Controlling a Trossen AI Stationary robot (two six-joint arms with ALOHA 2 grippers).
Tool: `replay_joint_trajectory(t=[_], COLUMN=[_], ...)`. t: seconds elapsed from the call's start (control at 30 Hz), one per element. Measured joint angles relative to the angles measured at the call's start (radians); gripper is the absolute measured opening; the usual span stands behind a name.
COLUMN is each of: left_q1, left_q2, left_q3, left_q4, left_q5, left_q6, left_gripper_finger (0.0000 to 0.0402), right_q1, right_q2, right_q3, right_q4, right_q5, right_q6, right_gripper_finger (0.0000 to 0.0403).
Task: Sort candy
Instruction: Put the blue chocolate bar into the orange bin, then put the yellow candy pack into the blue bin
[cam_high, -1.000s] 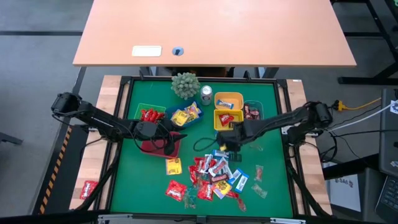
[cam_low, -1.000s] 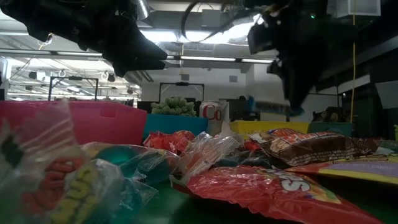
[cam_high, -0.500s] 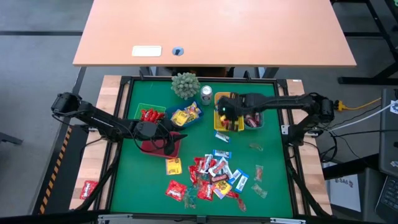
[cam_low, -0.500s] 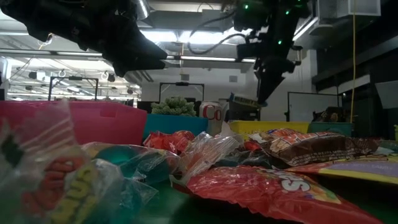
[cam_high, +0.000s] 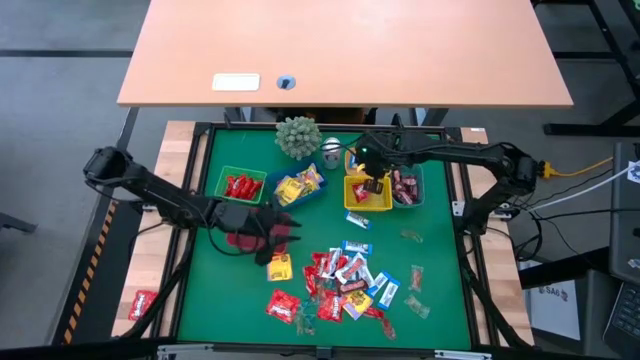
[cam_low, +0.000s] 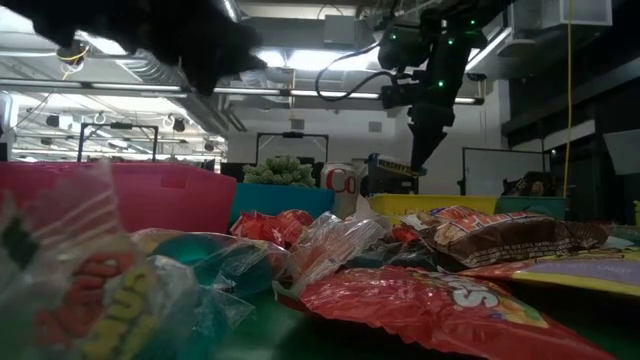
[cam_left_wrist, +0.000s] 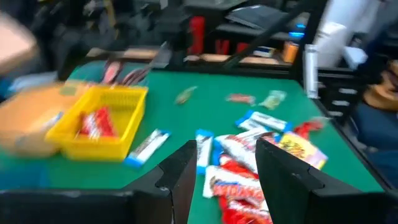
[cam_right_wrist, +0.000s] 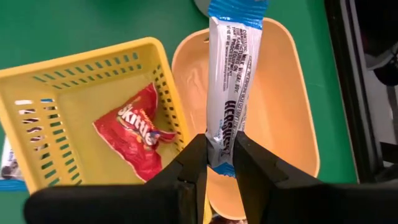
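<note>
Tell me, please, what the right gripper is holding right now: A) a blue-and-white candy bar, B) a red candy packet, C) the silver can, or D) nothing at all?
A: in the right wrist view the right gripper is shut on a blue-and-white candy bar, dangling over the orange bowl beside the yellow basket.

Green table (cam_high: 215, 290) w/ candy (cam_high: 345, 280), bins (cam_high: 240, 184)

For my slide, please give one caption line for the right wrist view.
The right claw holds a blue-and-white candy bar above the orange bowl, beside the yellow basket.
</note>
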Motion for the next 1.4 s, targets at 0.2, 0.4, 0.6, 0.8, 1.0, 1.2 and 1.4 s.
replay_joint_trajectory(t=[0.2, 0.4, 0.6, 0.8, 1.0, 1.2, 1.4], left_q1=[-0.079, -0.155, -0.249, -0.325, -0.370, -0.375, -0.365], left_q2=[0.000, 0.020, 0.077, 0.151, 0.252, 0.375, 0.447], left_q3=[0.136, 0.276, 0.304, 0.304, 0.304, 0.304, 0.304], left_q4=[-0.268, -0.565, -0.606, -0.647, -0.685, -0.683, -0.683], left_q5=[0.000, -0.001, 0.000, -0.001, -0.008, -0.053, -0.099], left_q6=[0.096, 0.058, -0.016, -0.215, -0.317, -0.364, -0.420], left_gripper_finger=[0.0151, 0.0151, 0.0151, 0.0151, 0.0151, 0.0151, 0.0151], right_q1=[0.003, 0.003, 0.003, 0.003, 0.003, 0.003, 0.003], right_q2=[0.000, 0.000, 0.000, 0.000, 0.000, 0.000, 0.000], right_q3=[0.000, 0.000, 0.000, 0.000, 0.000, 0.000, 0.000], right_q4=[0.000, -0.001, -0.001, -0.001, -0.001, -0.001, -0.001], right_q5=[-0.005, -0.004, -0.004, -0.005, -0.011, -0.011, -0.012], right_q6=[0.000, -0.001, 0.000, 0.000, 0.000, 0.000, 0.001], right_gripper_finger=[0.0073, 0.0115, 0.0186, 0.0226, 0.0234, 0.0233, 0.0232])
